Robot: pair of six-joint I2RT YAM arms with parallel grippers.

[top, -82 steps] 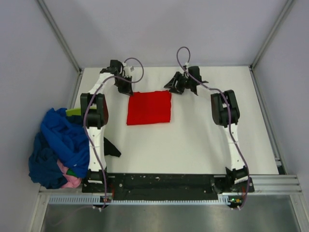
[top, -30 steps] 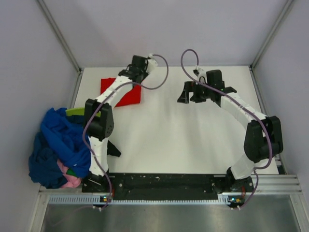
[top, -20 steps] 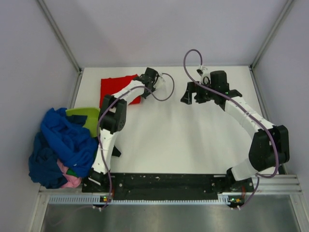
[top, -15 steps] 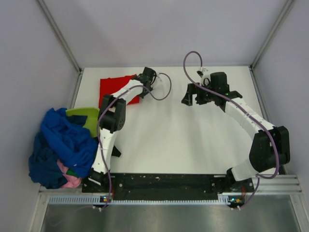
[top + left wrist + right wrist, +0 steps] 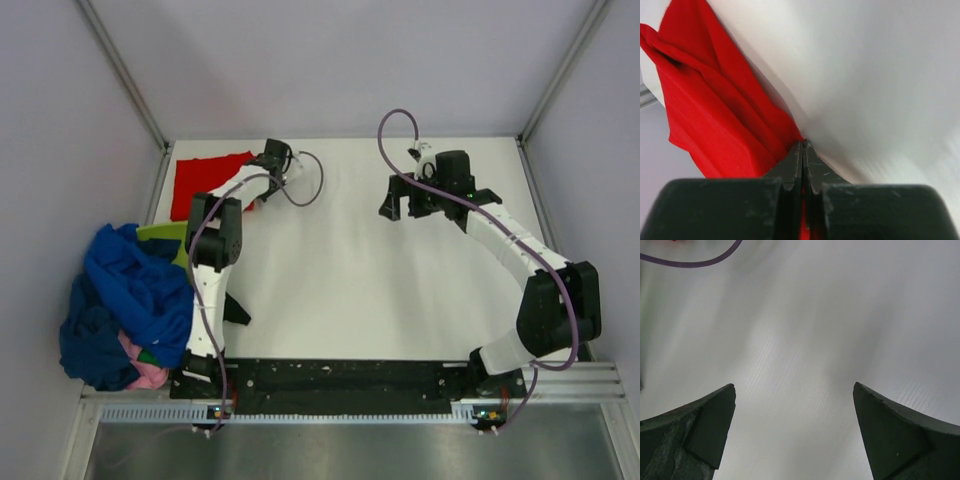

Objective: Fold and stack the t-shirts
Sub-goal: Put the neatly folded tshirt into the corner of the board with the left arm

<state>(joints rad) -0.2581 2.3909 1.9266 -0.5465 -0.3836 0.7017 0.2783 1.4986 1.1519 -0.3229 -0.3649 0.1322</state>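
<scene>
A folded bright red t-shirt (image 5: 208, 182) lies at the table's far left corner. My left gripper (image 5: 262, 172) is at its right edge and is shut on that edge; in the left wrist view the black jaws meet with red cloth (image 5: 715, 120) pinched between them (image 5: 803, 150). My right gripper (image 5: 402, 200) is open and empty over bare table at the far middle right; its fingers (image 5: 705, 425) stand wide apart. A heap of royal blue (image 5: 130, 285), navy and pink (image 5: 150, 373) t-shirts lies in a lime-green bin off the table's left edge.
Grey walls and metal frame rails (image 5: 125, 75) enclose the white table (image 5: 350, 290). A black bar (image 5: 340, 378) carries the arm bases at the near edge. A purple cable (image 5: 690, 262) loops across the right wrist view's top left.
My left gripper has dragged the folded red t-shirt from the far middle of the table to the far left corner. My right arm has stretched out and now holds nearly still.
</scene>
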